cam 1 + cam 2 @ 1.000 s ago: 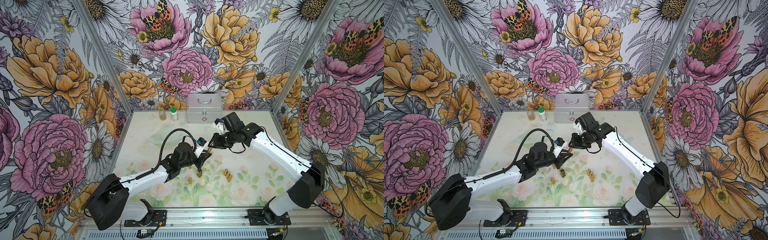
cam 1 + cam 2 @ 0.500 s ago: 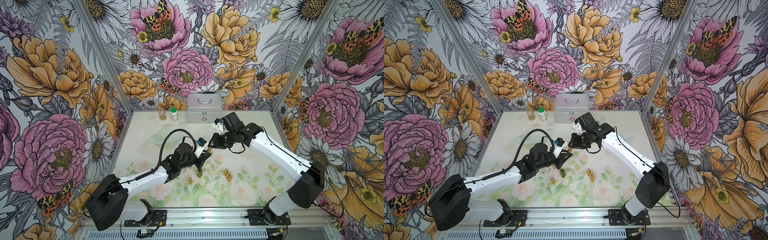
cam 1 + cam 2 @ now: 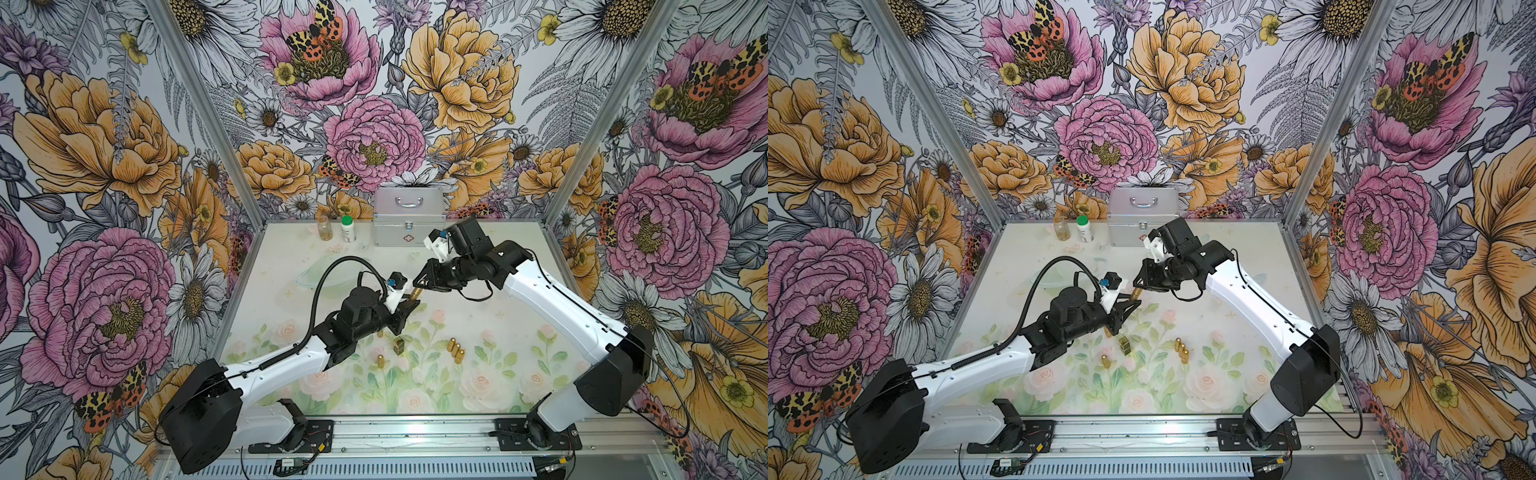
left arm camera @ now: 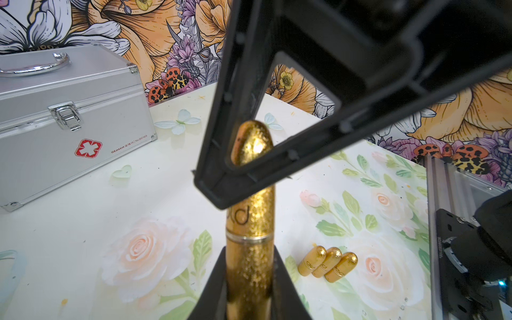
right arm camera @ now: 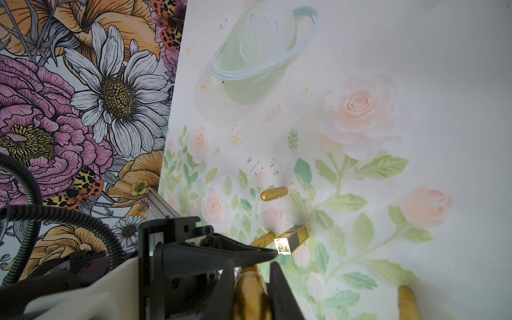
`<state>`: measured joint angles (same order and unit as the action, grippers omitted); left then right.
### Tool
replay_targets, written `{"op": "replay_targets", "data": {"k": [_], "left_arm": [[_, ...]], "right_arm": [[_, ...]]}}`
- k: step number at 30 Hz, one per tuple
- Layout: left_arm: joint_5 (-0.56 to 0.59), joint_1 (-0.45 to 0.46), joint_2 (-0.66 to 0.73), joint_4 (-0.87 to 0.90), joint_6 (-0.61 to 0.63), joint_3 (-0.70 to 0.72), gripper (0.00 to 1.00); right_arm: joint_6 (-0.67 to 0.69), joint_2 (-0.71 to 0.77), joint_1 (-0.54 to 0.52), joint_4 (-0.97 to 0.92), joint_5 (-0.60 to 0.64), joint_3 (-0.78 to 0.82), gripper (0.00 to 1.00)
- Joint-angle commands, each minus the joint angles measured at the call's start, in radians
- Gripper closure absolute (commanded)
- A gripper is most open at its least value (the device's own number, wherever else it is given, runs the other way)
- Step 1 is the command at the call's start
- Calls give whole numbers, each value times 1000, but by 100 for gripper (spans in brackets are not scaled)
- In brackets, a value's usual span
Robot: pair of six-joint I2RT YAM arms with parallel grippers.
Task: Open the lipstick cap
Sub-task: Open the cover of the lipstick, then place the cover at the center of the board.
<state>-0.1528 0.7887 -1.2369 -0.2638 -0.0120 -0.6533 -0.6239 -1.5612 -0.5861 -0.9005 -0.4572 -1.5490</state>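
Lipstick (image 3: 414, 294): gold, in the air over the middle of the bench (image 3: 498, 374), cap (image 4: 252, 138) on.
Left claw (image 3: 410, 304): tight on its bottom half.
Right claw (image 3: 420, 283): tight on its cap end.
Left wrist view only: a thin ring (image 4: 248, 237) where cap meets body.
Case (image 3: 409, 226): back edge, shut, inside hidden.
Jar (image 3: 324, 229): brown stuff at its bottom.
Bottle (image 3: 348, 229): green lid on.

Glittery gold bullet-shaped lipstick tube (image 4: 250, 221): speckled gold, dark lettering.
Silver aluminium case (image 4: 36, 171): red cross emblem.
Tabletop mat (image 4: 83, 207): pink roses, green leaves.
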Motion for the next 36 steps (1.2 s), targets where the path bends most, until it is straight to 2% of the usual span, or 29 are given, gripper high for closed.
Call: {"op": "replay_targets", "data": {"k": [1, 11, 17, 22, 27, 36], "left_arm": [[31, -28, 13, 95, -6, 30, 100], [20, -29, 1, 94, -14, 8, 100], [37, -65, 48, 77, -48, 12, 100], [33, -121, 102, 55, -97, 61, 100], [33, -151, 117, 58, -107, 85, 100], [27, -173, 105, 49, -112, 93, 100]], "right_arm": [[-11, 36, 43, 9, 52, -55, 86], [-21, 34, 49, 11, 47, -72, 88], [26, -19, 60, 12, 241, -70, 88], [69, -127, 42, 26, 453, -98, 88], [75, -231, 22, 115, 514, -78, 89], [73, -439, 19, 207, 529, -86, 89]]}}
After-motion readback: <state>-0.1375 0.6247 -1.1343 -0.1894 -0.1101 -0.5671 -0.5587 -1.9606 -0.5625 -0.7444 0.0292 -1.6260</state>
